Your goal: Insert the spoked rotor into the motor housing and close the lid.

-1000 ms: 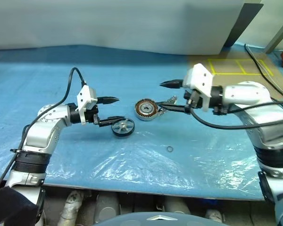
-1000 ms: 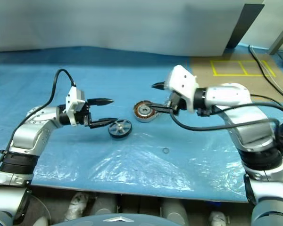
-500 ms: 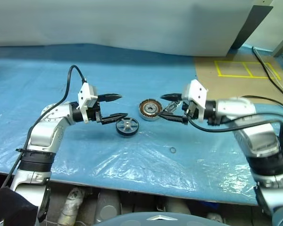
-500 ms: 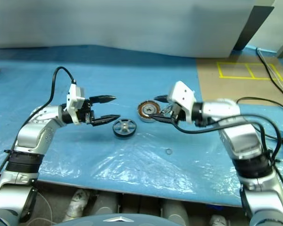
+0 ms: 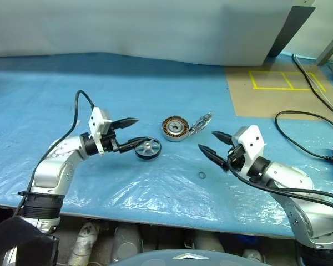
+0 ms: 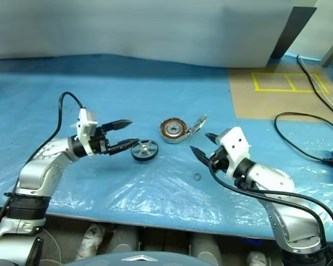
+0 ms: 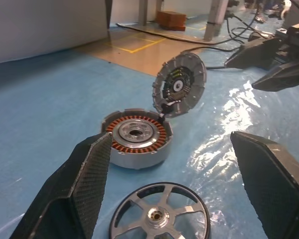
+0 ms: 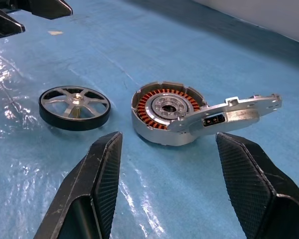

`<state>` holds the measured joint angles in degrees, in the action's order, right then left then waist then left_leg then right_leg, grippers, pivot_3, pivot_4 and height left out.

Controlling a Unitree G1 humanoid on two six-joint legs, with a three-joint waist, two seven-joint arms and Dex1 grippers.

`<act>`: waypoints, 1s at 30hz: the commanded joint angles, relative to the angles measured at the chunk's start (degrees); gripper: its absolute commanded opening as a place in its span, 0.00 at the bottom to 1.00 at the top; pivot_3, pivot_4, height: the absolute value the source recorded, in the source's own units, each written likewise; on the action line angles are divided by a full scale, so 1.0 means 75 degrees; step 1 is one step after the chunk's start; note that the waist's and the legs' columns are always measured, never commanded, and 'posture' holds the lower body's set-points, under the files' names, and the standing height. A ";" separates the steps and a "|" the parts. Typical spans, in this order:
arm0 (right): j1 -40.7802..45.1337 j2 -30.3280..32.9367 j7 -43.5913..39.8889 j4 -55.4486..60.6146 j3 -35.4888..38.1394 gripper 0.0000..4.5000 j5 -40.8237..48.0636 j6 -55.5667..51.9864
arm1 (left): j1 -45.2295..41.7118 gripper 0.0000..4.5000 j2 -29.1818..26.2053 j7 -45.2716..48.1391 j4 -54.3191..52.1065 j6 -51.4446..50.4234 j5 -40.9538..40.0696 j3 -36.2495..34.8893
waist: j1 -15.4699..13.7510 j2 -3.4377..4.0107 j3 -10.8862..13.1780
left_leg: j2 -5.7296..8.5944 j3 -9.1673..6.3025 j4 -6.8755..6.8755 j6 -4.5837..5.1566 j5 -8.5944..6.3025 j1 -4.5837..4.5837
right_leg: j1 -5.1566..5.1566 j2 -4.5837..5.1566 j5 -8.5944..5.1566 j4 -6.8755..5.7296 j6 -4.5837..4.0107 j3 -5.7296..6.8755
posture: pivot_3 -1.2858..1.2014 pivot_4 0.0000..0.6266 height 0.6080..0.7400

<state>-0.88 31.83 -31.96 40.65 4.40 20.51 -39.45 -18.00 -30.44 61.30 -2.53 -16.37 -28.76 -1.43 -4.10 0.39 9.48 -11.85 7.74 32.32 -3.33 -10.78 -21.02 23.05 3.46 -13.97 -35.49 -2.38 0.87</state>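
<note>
The spoked rotor (image 5: 148,148) lies flat on the blue sheet, its silver spokes up. Just beyond it to the right sits the motor housing (image 5: 175,128), copper windings showing. The lid (image 5: 201,123) stands tilted up from the housing's right side; its lined face (image 7: 179,85) has a yellow-green centre. My left gripper (image 5: 137,131) is open just left of the rotor, its lower finger close to the rim, holding nothing. My right gripper (image 5: 207,141) is open and empty, nearer the front than the housing and lid. Its fingers (image 8: 97,184) frame the housing (image 8: 164,112).
A small dark ring (image 5: 202,175) lies on the sheet in front of my right gripper. A black cable (image 5: 299,119) loops at the right. A brown board with yellow tape (image 5: 277,83) lies back right. The table's front edge (image 5: 155,213) is near.
My right gripper has dropped and pulled back from beside the lid toward the front of the table, rolling as it went. The left gripper has hardly moved. The view has shifted slightly.
</note>
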 commanded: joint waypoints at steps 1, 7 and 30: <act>0.0161 0.0217 -0.0145 0.0102 0.0118 0.69 0.0097 0.0167 | -0.0221 0.89 -0.0069 0.0213 0.0202 0.0291 0.0140 0.0043 | 0.0001 0.0000 0.0000 | 0.0000 0.0000 -0.0002 0.0000 0.0000 0.0000 | 0.0001 -0.0001 0.0000 0.0001 0.0000 0.0000 | 0.52 0.24 1.00; 0.0442 0.0378 -0.0255 -0.0079 0.0162 0.69 0.0195 0.0155 | -0.0297 0.89 -0.0081 0.0317 0.0360 0.0500 0.0285 0.0068 | 0.0007 0.0000 0.0000 | 0.0000 0.0001 -0.0015 -0.0001 0.0000 -0.0005 | 0.0004 -0.0003 0.0001 0.0009 0.0001 0.0000 | 0.52 0.24 1.00; 0.9387 -0.0551 -0.6855 -1.0491 -0.4765 0.69 -0.2468 0.3547 | 0.1157 0.89 0.0432 -0.0662 -0.0823 0.0486 0.0334 0.0118 | 0.0194 -0.0020 0.0007 | -0.0033 0.0024 0.0035 0.0042 0.0019 -0.0096 | 0.0081 -0.0005 0.0010 -0.0045 -0.0021 0.0025 | 0.52 0.24 1.00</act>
<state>66.86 28.58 -81.59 -34.50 -31.42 3.59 -16.05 -9.89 -27.24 56.99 -5.80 -13.57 -25.88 0.00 -2.64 0.24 9.53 -12.16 7.92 32.66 -3.01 -10.63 -21.91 23.85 3.41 -13.86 -35.89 -2.60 1.09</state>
